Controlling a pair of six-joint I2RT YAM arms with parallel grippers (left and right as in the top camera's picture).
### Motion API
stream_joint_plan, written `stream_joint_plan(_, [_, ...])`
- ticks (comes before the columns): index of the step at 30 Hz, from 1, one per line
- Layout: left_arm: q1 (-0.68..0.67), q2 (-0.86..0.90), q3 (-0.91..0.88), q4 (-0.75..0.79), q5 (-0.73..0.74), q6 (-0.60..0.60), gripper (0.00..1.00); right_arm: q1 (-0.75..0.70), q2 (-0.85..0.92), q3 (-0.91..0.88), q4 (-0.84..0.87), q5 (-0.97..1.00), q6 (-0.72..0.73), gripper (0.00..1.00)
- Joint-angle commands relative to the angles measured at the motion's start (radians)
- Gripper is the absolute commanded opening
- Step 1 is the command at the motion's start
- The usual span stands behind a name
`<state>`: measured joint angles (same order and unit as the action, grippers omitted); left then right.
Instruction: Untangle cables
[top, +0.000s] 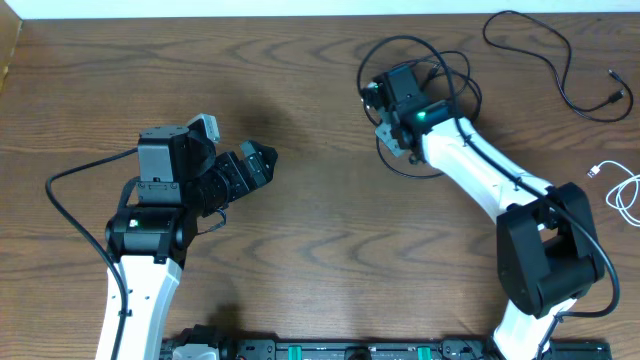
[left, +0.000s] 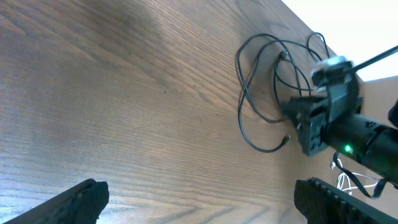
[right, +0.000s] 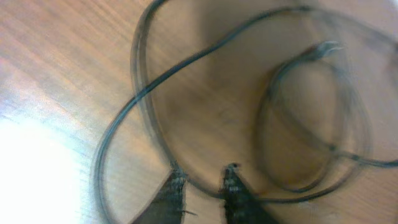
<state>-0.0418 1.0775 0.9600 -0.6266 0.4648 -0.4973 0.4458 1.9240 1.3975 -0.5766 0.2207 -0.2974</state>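
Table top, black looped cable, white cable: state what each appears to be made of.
Table top: wood or wood-look laminate, matte brown with flowing grain lines; which one is not clear. Black cable: probably rubbery plastic sheath, thin, limp curling loops, dull surface. White cable: likely similar plastic, smooth white; too small to say more.

No readable text, labels, brands or numbers in any view. Only sign of any kind is a lit green light (top: 420, 117) on the right arm (top: 470, 165) near its wrist, with no legible legend.
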Motion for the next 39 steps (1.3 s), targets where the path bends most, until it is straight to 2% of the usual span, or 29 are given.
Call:
stream_joint_plan(1, [0.004,0.002,0.008,-0.002,-0.006,-0.001,1.0,-0.01,0.012,-0.004,-0.037,-0.278,-0.005,0.18])
stream_joint_plan(4, [0.004,0.002,0.008,-0.002,-0.006,-0.001,1.0,-0.01,0.012,-0.004,-0.081,-0.371,0.006,0.04])
stream_joint_plan(12, [0.004,0.002,0.008,-0.002,-0.006,-0.001,1.0,-0.007,0.012,-0.015,-0.291,-0.417,0.016,0.02])
stream_joint_plan(15, [0.004,0.002,0.008,-0.002,-0.006,-0.001,1.0,-0.008,0.012,-0.046,-0.313,-0.414,0.017,0.02])
stream_joint_plan(20, [0.004,0.002,0.008,-0.002,-0.006,-0.001,1.0,-0.009,0.012,-0.163,-0.23,-0.384,0.042,0.02])
stream_joint_plan(27, [0.004,0.002,0.008,-0.002,-0.006,-0.001,1.0,-0.009,0.012,-0.277,-0.141,-0.167,0.261,0.01])
stream_joint_plan(31, [0.004,0.002,0.008,-0.002,-0.006,-0.001,1.0,-0.014,0.012,-0.283,-0.094,-0.121,0.267,0.01])
stream_joint_plan(39, [0.004,0.002,0.008,-0.002,-0.006,-0.001,1.0,-0.076,0.02,-0.288,0.124,-0.108,0.267,0.04])
